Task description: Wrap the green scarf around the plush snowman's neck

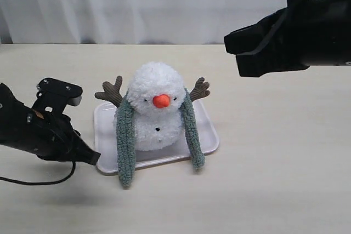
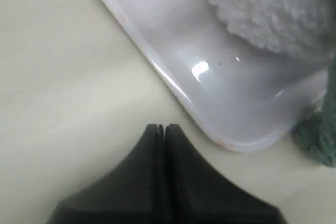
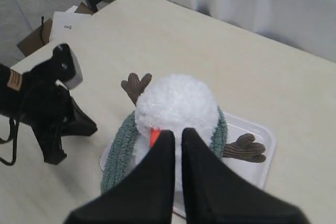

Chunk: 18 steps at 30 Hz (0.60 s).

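The plush snowman sits upright on a white tray. The green scarf lies behind its neck, and both ends hang down its front; the left end reaches past the tray's front edge onto the table. My left gripper is shut and empty, low beside the tray's front-left corner, with the scarf end a short way off. My right gripper hangs high at the upper right, shut on nothing. In the right wrist view it looks down on the snowman's head.
The tray stands mid-table on a pale wooden top. A white curtain closes the back. Beyond the table's far corner, cardboard boxes lie on the floor. The left arm's black body takes up the table's left side.
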Tool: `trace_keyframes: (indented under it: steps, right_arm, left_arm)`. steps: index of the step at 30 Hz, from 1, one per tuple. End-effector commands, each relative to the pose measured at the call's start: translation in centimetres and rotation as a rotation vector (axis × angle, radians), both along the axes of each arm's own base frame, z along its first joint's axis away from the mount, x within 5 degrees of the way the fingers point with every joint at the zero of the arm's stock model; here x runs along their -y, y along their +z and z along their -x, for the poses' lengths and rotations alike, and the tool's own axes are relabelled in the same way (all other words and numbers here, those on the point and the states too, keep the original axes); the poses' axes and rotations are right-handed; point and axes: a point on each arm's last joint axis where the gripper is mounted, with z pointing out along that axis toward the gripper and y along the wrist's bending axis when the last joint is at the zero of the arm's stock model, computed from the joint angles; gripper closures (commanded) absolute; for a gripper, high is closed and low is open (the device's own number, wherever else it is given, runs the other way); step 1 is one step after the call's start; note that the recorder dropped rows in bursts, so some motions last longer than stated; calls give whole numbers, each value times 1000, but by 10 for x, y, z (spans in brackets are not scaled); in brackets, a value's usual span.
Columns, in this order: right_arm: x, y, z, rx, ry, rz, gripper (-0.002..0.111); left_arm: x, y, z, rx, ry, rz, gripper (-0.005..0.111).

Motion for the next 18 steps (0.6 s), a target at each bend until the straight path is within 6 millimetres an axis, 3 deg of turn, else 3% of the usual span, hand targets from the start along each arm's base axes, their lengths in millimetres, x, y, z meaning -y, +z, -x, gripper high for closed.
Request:
trace_keyframes:
  steps: [1,10,18]
  right_arm:
    - [3,7,11,7,16,-13,104]
    - [3,6,15,-19,40,-3,104]
    - [3,5,15,-22,43,-1,104]
  left_arm:
    - [15,-6,14,-5,-89,-5,107]
    - [41,-15,34,-39,-256,-36,107]
    - [43,-39,28,-37,-248,-81,107]
